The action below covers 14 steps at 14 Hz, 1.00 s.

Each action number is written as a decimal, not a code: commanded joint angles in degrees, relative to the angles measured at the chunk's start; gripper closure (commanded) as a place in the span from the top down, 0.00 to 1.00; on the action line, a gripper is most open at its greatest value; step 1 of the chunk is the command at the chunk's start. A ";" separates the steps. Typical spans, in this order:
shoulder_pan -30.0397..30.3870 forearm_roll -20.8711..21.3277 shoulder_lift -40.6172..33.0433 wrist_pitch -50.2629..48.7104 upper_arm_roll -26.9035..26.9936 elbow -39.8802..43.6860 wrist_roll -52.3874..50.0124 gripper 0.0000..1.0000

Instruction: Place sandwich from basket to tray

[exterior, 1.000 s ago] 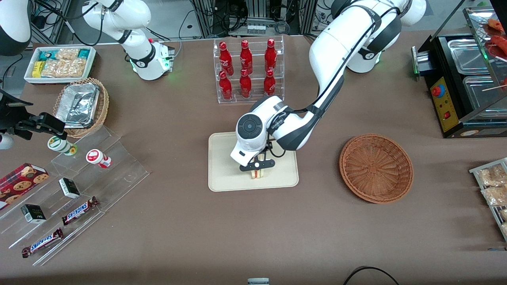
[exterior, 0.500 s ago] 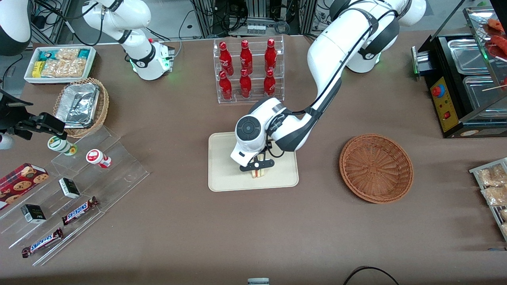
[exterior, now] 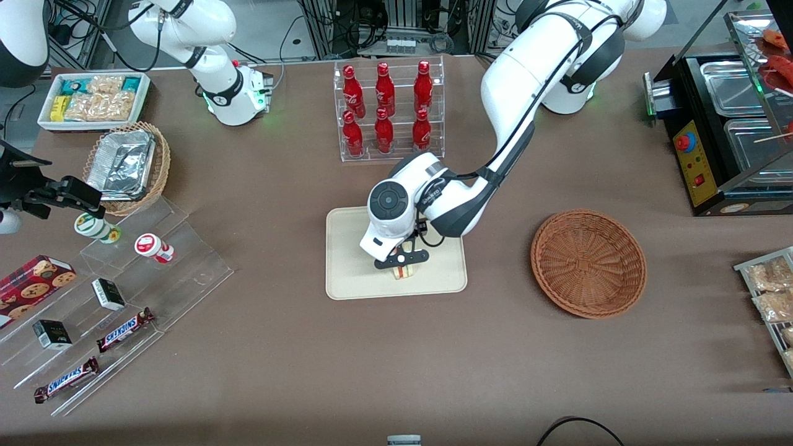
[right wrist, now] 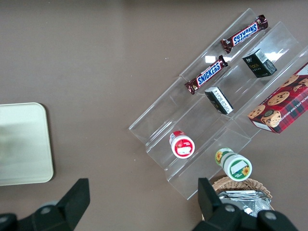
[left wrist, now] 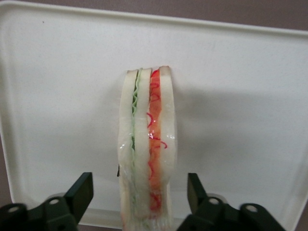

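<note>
The sandwich, a pale bread wedge with red and green filling, stands on edge on the cream tray, near the tray's middle. My left gripper is low over it and open. In the left wrist view the sandwich stands between the two black fingers with a clear gap on each side, resting on the tray; the gripper does not touch it. The reddish-brown wicker basket sits beside the tray toward the working arm's end, with nothing in it.
A clear rack of red bottles stands farther from the front camera than the tray. Clear stepped shelves with snack bars and cups, a lighter wicker basket with foil trays and a white snack bin lie toward the parked arm's end. A black food warmer stands at the working arm's end.
The left arm has shifted only very slightly. The sandwich stays in the same place on the tray.
</note>
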 commanded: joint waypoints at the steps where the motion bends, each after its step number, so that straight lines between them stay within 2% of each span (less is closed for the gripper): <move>1: -0.61 0.67 -3.03 -4.07 0.55 1.23 -1.28 1.00; 7: -0.17 0.23 -9.53 -8.21 0.55 1.14 -0.32 1.00; 11: 3.00 0.40 -14.01 -16.89 0.63 0.00 3.20 1.00; 14: 8.87 0.32 -17.88 -17.18 0.28 -3.15 4.77 1.00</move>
